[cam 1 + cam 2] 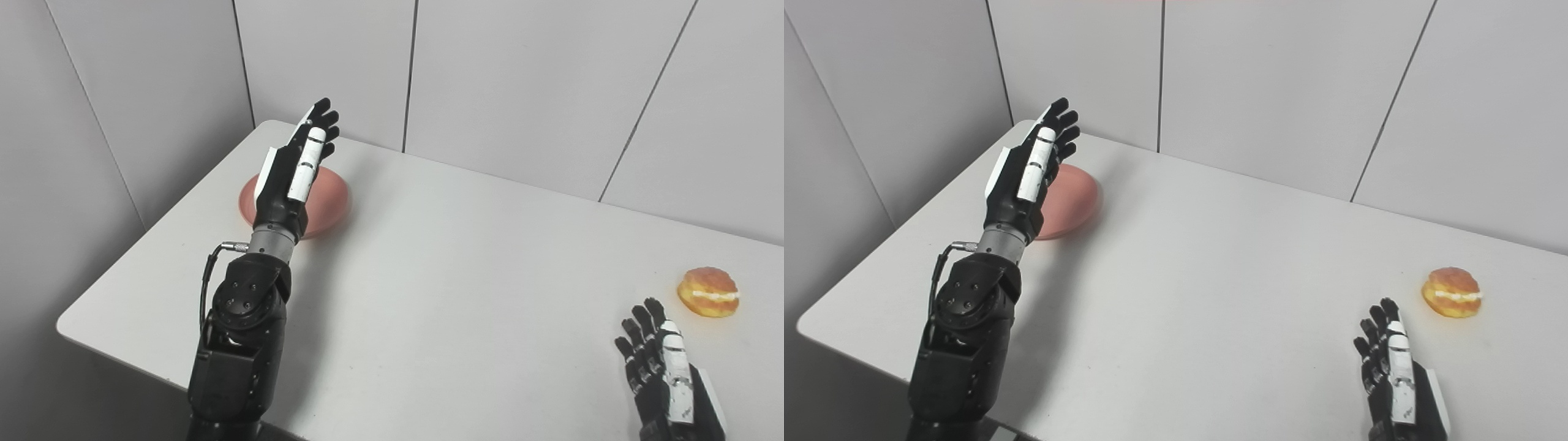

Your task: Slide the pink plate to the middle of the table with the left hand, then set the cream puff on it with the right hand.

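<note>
Pink plate (334,199) at far-left corner of tabletop (441,294), partly hidden behind left hand (294,174). L hand raised over plate, fingers straight & apart, holds nothing; contact w/ plate can't tell. Cream puff (708,291) far right of plate. Right hand (664,373) beside puff, fingers spread, wrist cut off by frame edge.

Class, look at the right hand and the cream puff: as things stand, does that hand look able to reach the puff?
Probably yes. The right hand is open, holding nothing, and the cream puff sits just beyond its fingertips on bare table. Nothing lies between them, and the left hand is far off over the pink plate.
</note>
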Robot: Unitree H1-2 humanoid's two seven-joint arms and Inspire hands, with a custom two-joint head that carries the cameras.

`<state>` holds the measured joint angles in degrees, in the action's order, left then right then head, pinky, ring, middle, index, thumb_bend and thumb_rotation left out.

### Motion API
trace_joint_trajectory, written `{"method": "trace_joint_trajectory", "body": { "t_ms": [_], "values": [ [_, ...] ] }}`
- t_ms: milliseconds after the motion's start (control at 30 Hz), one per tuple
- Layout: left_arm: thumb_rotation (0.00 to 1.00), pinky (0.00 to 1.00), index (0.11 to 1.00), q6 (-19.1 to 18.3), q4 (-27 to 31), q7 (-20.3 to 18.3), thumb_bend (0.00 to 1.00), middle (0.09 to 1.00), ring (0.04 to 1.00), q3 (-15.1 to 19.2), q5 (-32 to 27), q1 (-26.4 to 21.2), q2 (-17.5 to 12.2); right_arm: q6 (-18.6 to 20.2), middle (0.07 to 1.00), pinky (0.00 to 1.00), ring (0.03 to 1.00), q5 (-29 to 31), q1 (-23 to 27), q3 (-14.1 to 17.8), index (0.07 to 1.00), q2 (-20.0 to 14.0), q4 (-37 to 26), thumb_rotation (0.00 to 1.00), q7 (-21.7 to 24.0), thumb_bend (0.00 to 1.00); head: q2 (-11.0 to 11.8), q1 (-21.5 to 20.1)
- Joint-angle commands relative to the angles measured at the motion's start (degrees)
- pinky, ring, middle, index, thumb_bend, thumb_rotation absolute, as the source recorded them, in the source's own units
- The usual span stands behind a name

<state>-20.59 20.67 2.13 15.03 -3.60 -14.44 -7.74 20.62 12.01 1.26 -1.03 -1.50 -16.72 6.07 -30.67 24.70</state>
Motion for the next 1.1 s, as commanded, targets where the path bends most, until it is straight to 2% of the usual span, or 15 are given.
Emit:
{"method": "trace_joint_trajectory", "body": {
  "t_ms": [0,100,233,333,533,633,833,1067],
  "values": [
    [1.00,0.92,0.897,1.6,0.7,0.7,0.37,0.913,0.906,0.9,-0.8,-2.7,-1.6,-1.6,1.000,1.00,1.000,0.6,1.6,0.1,1.000,0.0,-1.3,1.00,0.6,0.10,0.0,0.0],
    [0.98,0.90,0.881,1.1,0.8,1.7,0.36,0.902,0.890,2.1,-0.7,-3.4,-1.9,-1.7,1.000,1.00,1.000,0.5,1.5,0.1,1.000,0.2,-1.4,1.00,0.4,0.10,0.0,0.0],
    [0.90,0.84,0.845,1.4,-0.3,3.1,0.35,0.876,0.864,4.1,-0.6,-4.8,-3.2,-2.0,1.000,1.00,1.000,0.5,1.5,0.1,1.000,0.1,-1.1,1.00,0.5,0.10,0.3,0.1],
    [0.92,0.86,0.869,1.1,-1.1,3.1,0.36,0.889,0.877,5.2,-1.3,-5.3,-4.3,-2.3,1.000,1.00,1.000,0.2,1.5,-0.1,1.000,-0.1,-1.0,1.00,0.7,0.09,0.3,0.1],
    [0.99,0.89,0.860,2.1,-5.1,3.2,0.37,0.895,0.888,7.5,-2.9,-6.3,-7.5,-1.6,1.000,1.00,1.000,0.4,1.4,0.0,1.000,0.2,-1.4,1.00,0.3,0.09,0.5,0.3],
    [0.97,0.87,0.860,3.0,-7.4,3.8,0.37,0.887,0.880,8.8,-3.6,-6.7,-8.4,-1.6,1.000,1.00,1.000,0.2,1.4,0.2,1.000,0.4,-1.5,1.00,-0.1,0.09,0.4,0.4],
    [0.95,0.86,0.858,4.1,-11.4,2.4,0.36,0.885,0.876,11.1,-7.8,-6.8,-9.7,-1.5,1.000,1.00,1.000,0.6,1.5,0.1,1.000,-0.1,-1.2,1.00,0.5,0.10,0.4,0.3],
    [0.94,0.89,0.867,5.4,-15.7,1.9,0.36,0.901,0.897,11.7,-9.8,-7.1,-11.5,-1.4,1.000,1.00,1.000,0.6,1.4,0.2,1.000,0.1,-1.4,1.00,0.3,0.10,0.4,0.3]
  ]
}}
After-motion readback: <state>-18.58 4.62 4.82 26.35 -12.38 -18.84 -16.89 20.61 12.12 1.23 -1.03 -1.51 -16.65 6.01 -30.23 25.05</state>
